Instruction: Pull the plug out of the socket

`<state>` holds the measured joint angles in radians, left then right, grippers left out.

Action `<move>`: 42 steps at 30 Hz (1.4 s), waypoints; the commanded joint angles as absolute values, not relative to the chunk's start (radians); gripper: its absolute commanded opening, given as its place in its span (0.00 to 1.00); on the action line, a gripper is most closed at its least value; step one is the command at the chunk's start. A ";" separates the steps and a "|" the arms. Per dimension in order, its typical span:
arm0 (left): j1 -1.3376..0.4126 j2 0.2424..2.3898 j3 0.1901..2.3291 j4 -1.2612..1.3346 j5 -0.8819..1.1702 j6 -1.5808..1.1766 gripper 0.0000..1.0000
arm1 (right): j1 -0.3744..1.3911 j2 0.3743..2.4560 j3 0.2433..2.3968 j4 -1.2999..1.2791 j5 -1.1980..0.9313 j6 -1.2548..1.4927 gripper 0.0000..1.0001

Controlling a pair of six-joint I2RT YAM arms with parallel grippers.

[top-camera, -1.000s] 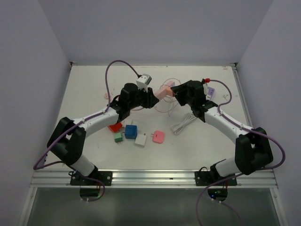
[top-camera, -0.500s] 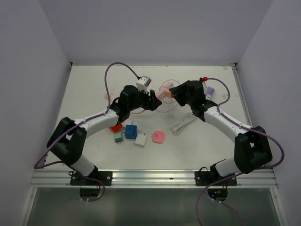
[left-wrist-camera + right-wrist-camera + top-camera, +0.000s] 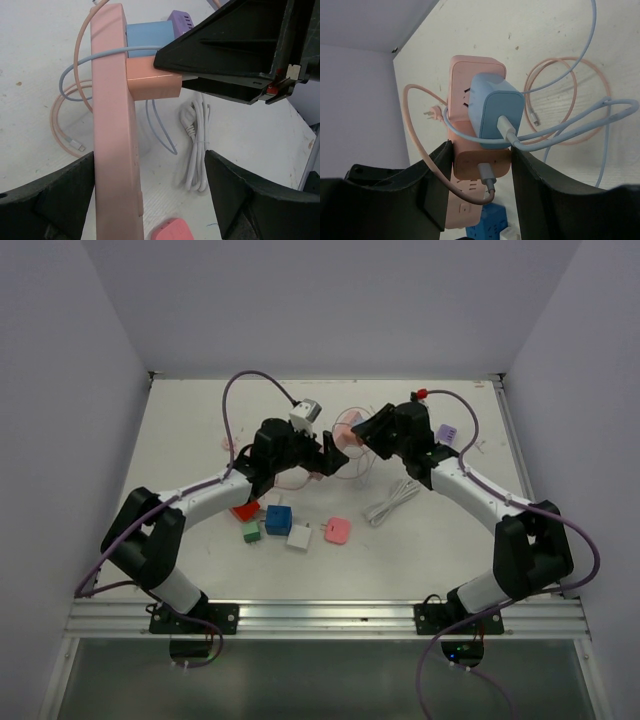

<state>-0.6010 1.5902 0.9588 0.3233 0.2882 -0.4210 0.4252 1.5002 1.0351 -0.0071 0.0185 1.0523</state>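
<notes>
At the table's far middle, my right gripper (image 3: 482, 174) was clamped on the peach plug (image 3: 152, 77). The plug stuck out rightward from the pink power strip (image 3: 116, 140) (square to its long axis), and my left gripper (image 3: 150, 170) was spread around the strip.

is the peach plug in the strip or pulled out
In. The peach plug sits flush against the strip, no prongs showing, gripped by the right gripper.
</notes>
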 commanded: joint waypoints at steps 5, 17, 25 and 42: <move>-0.555 1.644 1.081 0.285 0.374 -0.308 0.84 | 0.434 1.519 1.127 0.044 -0.129 0.954 0.00; -0.554 1.726 1.108 0.238 0.379 -0.270 0.68 | 0.433 1.528 1.146 0.089 -0.199 0.907 0.00; -0.552 1.738 1.111 0.239 0.368 -0.255 0.23 | 0.433 1.537 1.155 0.114 -0.256 0.882 0.00; -0.554 1.700 1.100 0.339 0.425 -0.339 0.00 | 0.439 1.586 1.172 0.089 -0.325 0.838 0.69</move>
<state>-0.5369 1.7390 1.0771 0.2279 0.3279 -0.3141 0.4210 1.5719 1.1152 0.0074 -0.2584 0.8539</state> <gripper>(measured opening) 0.355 0.684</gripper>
